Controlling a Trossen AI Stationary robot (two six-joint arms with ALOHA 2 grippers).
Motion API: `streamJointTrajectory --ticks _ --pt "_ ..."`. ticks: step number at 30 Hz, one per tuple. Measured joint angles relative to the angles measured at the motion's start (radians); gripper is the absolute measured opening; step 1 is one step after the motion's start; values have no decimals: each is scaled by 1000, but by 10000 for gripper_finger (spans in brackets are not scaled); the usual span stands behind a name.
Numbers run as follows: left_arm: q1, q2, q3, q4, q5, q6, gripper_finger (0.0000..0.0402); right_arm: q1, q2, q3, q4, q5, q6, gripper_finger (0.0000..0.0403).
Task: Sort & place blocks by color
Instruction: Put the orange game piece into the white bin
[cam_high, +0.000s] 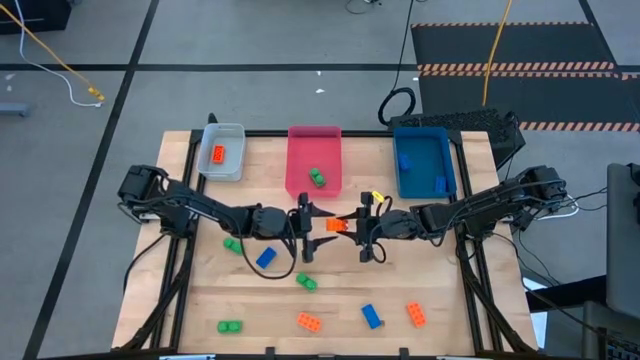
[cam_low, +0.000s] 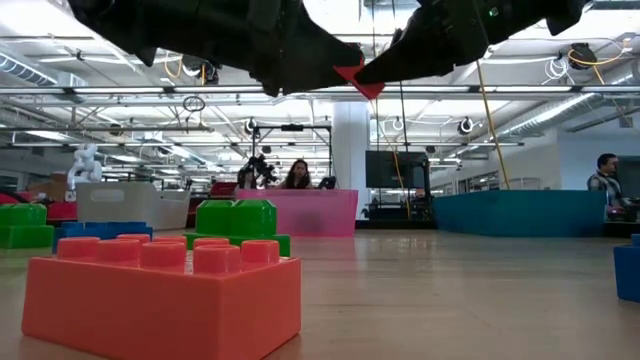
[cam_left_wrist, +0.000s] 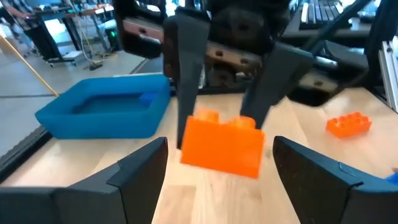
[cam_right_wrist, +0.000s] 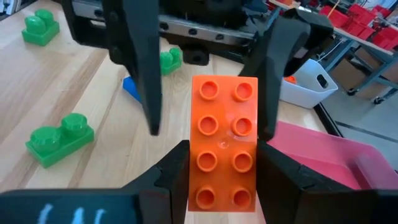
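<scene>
An orange block (cam_high: 336, 225) with two rows of studs hangs above the table's middle, in front of the pink tray (cam_high: 314, 160). My right gripper (cam_right_wrist: 224, 163) reaches in from the table's right and is shut on it. My left gripper (cam_left_wrist: 219, 144) comes from the table's left and faces it, open. Its two fingers (cam_right_wrist: 140, 68) stand on either side of the block's far end. Several loose blocks lie on the near half of the table: green (cam_high: 232, 244), blue (cam_high: 266, 257), green (cam_high: 306, 283), orange (cam_high: 309, 321). My right gripper pinches the orange block's two long sides (cam_right_wrist: 196, 168) between its two fingers, at the end nearer its wrist. The fingers come nearly level from the table's right and lie along the block. The block sits level, studs up, lifted clear of the table.
Three trays stand along the far edge: grey (cam_high: 222, 165) with an orange block, pink with a green block (cam_high: 317, 177), blue (cam_high: 422, 180) with blue blocks. More loose blocks lie near the front edge: green (cam_high: 229, 326), blue (cam_high: 371, 316), orange (cam_high: 415, 314).
</scene>
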Motion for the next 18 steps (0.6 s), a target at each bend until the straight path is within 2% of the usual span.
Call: streamJointTrajectory --ticks 18 --pt "6 5 0 13 -1 -8 294 0 0 0 -2 0 -1 131"
